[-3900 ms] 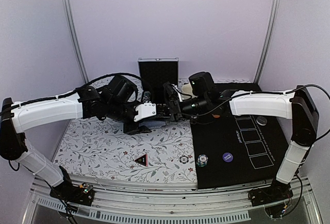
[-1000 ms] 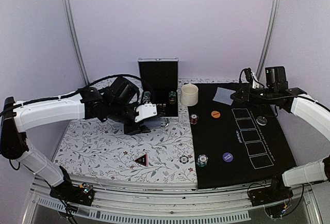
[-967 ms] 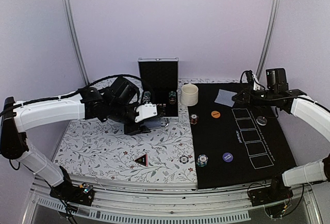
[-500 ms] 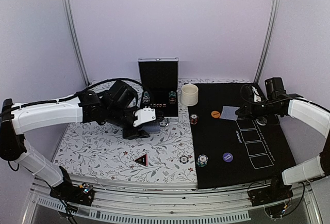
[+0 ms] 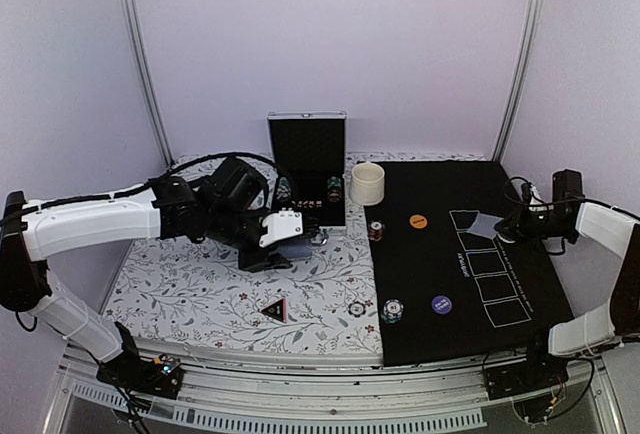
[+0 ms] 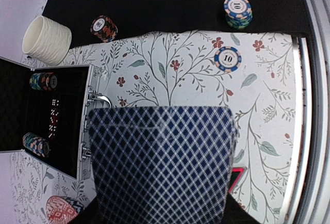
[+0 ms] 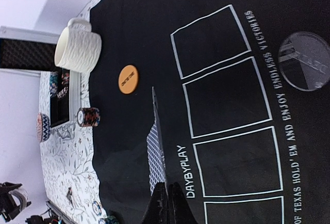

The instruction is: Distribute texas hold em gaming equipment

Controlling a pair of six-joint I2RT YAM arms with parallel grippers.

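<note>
My left gripper (image 5: 283, 246) is shut on a deck of blue-diamond-backed playing cards (image 6: 160, 164), held above the floral cloth in front of the open case. My right gripper (image 7: 168, 193) is shut on the edge of a single playing card (image 5: 484, 225), which hangs over the top outlined boxes of the black mat (image 5: 470, 339); the right wrist view shows it edge-on. On the mat lie an orange disc (image 5: 418, 221), a dark blue disc (image 5: 441, 304) and two chip stacks (image 5: 376, 230) (image 5: 392, 310). A single chip (image 5: 356, 308) and the triangle marker (image 5: 274, 308) lie on the cloth.
The open black case (image 5: 308, 169) stands at the back with chips and dice inside. A cream cup (image 5: 368, 183) sits beside it. A red and blue patterned dish (image 6: 59, 209) is under my left arm. A clear disc (image 7: 304, 60) lies right of the boxes.
My right arm has carried the card from the back of the mat forward and to the right, over the outlined boxes. The left arm has shifted slightly forward with the deck.
</note>
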